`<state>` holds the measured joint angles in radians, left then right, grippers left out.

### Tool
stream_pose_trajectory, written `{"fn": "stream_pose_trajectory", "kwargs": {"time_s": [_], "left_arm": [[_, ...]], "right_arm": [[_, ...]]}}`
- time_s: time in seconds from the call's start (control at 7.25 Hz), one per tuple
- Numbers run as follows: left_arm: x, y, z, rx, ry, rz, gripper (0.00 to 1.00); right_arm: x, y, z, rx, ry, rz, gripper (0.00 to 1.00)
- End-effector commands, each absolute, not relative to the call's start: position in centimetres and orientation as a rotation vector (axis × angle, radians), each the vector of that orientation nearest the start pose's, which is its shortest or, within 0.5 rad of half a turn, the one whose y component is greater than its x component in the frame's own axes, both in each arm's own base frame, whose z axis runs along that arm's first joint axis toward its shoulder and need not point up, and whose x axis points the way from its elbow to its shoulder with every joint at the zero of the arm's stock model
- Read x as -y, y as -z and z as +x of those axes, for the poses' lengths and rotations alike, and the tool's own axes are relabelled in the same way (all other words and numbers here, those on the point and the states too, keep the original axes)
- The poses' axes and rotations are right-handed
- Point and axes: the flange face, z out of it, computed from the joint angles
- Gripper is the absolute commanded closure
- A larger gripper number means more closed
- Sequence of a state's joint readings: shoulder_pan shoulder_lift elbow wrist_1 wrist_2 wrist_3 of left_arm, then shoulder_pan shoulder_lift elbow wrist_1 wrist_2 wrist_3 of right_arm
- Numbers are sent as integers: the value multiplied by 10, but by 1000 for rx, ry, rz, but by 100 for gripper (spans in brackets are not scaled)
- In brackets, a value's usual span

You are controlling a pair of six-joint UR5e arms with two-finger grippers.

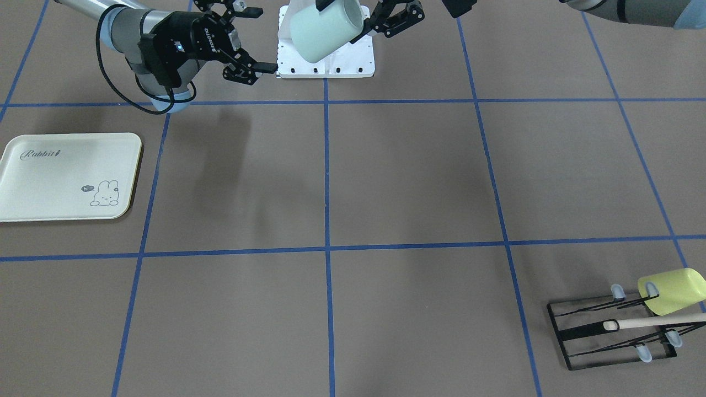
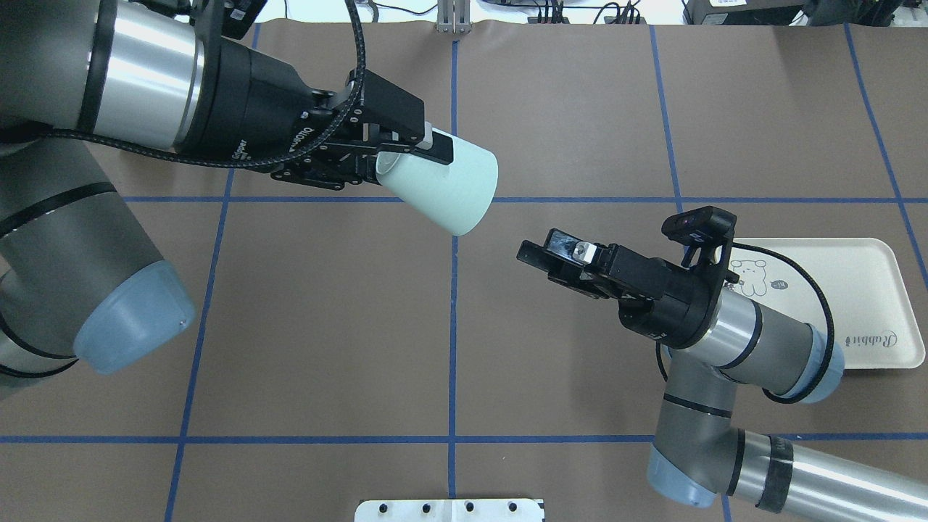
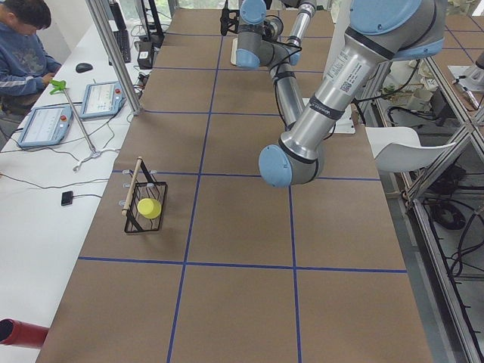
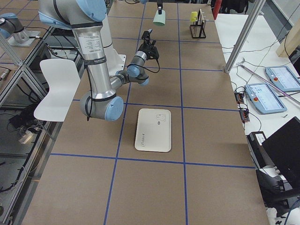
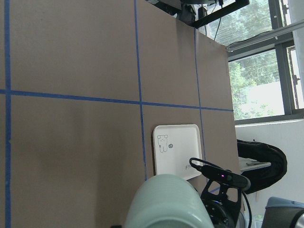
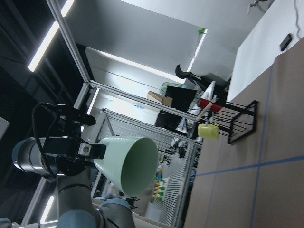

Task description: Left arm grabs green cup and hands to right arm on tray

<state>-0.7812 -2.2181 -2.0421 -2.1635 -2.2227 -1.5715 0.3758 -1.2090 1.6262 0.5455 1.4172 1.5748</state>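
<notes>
My left gripper (image 2: pixel 417 163) is shut on the open end of the pale mint-green cup (image 2: pixel 442 185) and holds it on its side, high above the table's middle. The cup's closed bottom points toward my right gripper (image 2: pixel 540 264), as the right wrist view (image 6: pixel 128 164) shows. The right gripper is open and empty, a short gap from the cup's bottom, with its jaws spread wide in the front view (image 1: pixel 258 39). The cream tray (image 2: pixel 855 290) with the bunny drawing lies flat on the table behind the right wrist and has nothing on it (image 1: pixel 66 176).
A black wire rack (image 1: pixel 612 331) with a wooden rod stands at the table's far corner on my left, with a yellow-green cup (image 1: pixel 673 289) on it. A white base plate (image 1: pixel 325 60) sits at the robot's edge. Blue tape lines grid the brown table.
</notes>
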Motion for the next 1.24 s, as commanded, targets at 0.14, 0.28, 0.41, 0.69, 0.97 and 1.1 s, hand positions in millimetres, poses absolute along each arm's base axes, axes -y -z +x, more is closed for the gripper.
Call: {"fn": "stream_pose_trajectory", "kwargs": {"time_s": [0.14, 0.28, 0.41, 0.69, 0.97, 1.1], "left_arm": [[397, -43, 299, -1678, 31, 166, 97], [397, -46, 300, -1671, 28, 157, 97], [395, -47, 301, -1669, 5, 134, 97], [394, -46, 301, -1672, 0, 133, 94], [391, -41, 299, -1682, -8, 139, 93], [388, -40, 302, -1685, -16, 135, 92]], "right_arm": [[312, -227, -392, 2590, -382, 537, 1], [310, -219, -385, 2614, -380, 539, 1], [309, -215, -381, 2625, -382, 540, 1], [309, -207, -383, 2639, -382, 540, 1], [309, -206, -383, 2639, -394, 541, 1], [309, -205, -383, 2640, -396, 541, 2]]}}
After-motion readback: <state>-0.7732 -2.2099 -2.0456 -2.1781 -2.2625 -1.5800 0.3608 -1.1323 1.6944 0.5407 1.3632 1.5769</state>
